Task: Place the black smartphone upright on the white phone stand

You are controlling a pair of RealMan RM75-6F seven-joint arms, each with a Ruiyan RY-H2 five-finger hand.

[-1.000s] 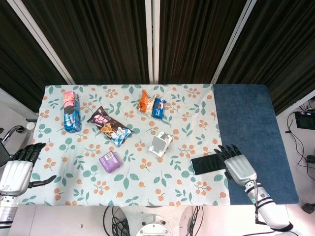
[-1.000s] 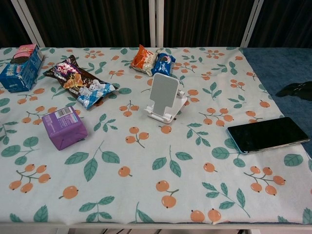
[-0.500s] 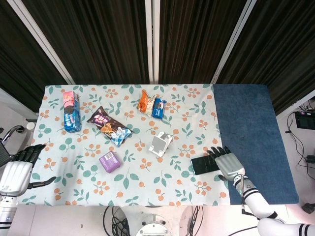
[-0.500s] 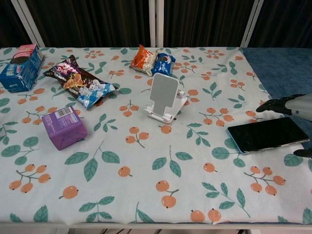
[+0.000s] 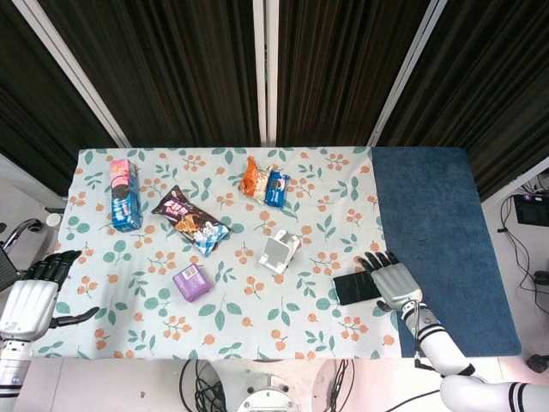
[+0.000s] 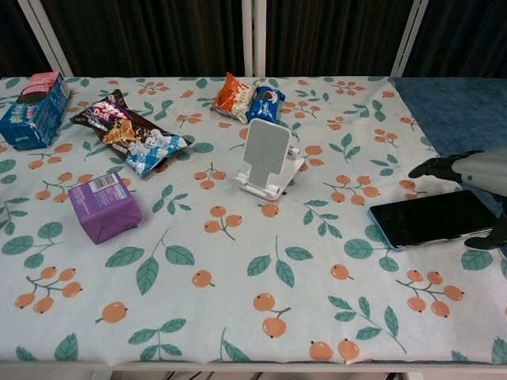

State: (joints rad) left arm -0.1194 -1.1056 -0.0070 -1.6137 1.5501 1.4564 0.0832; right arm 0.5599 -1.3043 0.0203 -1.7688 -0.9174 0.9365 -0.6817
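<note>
The black smartphone [image 6: 432,218] lies flat, screen up, near the table's right front, also seen from above [image 5: 353,287]. My right hand [image 5: 392,281] hovers over its right end with fingers spread, holding nothing; in the chest view the right hand [image 6: 475,178] shows above the phone's far edge. The white phone stand [image 6: 267,158] stands upright mid-table, empty, left of the phone [image 5: 279,251]. My left hand [image 5: 33,296] hangs open off the table's left front corner.
A purple box [image 6: 103,207] sits front left. Snack packets [image 6: 131,133] and a blue carton [image 6: 33,111] lie at the back left. Two small packets [image 6: 249,97] rest behind the stand. A blue cloth [image 5: 437,232] covers the table's right side.
My right hand has moved left and forward from the blue cloth to over the phone's right end. The phone, stand and left hand have not moved.
</note>
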